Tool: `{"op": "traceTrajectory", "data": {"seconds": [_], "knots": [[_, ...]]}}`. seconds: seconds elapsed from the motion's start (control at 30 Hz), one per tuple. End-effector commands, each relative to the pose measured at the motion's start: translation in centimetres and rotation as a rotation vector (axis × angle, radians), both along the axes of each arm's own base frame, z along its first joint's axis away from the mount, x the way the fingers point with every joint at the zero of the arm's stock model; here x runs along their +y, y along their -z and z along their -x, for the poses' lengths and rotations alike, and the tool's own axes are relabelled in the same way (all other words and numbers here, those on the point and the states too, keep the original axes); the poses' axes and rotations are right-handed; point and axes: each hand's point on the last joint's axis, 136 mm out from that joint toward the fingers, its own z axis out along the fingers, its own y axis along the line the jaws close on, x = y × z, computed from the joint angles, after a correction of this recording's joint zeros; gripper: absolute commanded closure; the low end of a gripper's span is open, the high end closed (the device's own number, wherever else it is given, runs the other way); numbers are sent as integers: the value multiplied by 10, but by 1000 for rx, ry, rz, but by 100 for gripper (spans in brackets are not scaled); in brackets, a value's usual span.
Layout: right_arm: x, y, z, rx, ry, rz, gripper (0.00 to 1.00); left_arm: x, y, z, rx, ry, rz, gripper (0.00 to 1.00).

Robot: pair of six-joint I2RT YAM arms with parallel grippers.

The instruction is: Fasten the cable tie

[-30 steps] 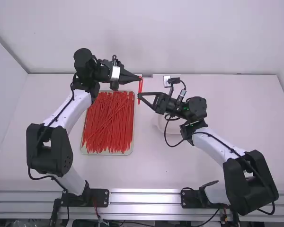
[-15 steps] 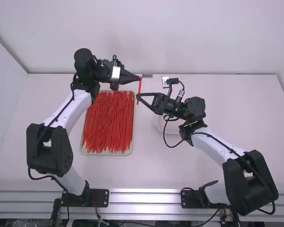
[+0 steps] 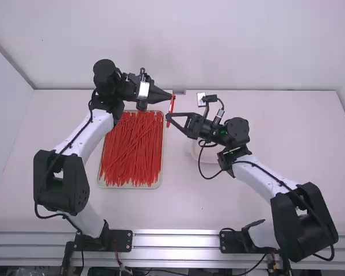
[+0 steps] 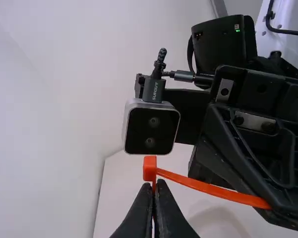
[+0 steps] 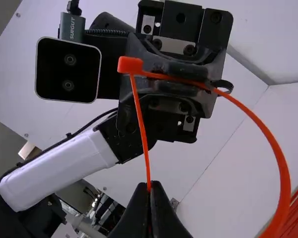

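A red cable tie [image 3: 171,109] hangs in the air above the table's back middle, bent into a loop. My left gripper [image 3: 171,95] is shut on its upper end, just below the square head [image 4: 149,168]. My right gripper [image 3: 169,118] is shut on the strap's tail [image 5: 144,148] a little lower, facing the left one. In the right wrist view the strap [image 5: 268,134] curves round from the head [image 5: 130,65] in a wide arc. The two grippers nearly meet tip to tip.
A tray [image 3: 156,185] heaped with many red cable ties [image 3: 132,148] lies on the white table left of the middle, under the left arm. The small white box [image 3: 203,98] behind the right gripper is its wrist camera. The table's right half is open.
The left gripper has shifted slightly right with the tie's head, and the right gripper has barely moved. The tie now slants a little more between them.
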Motion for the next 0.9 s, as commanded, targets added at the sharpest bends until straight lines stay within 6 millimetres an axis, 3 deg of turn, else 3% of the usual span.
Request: {"op": "traceTrajectory", "data": {"seconds": [0.0,0.87], "knots": [[0,1,-1,2,5,-1,100,1,-5,2,-16,19,-2,98],[-22,-15,-19,-41,101,-56,100,1,5,1,49,19,-9,98]]}}
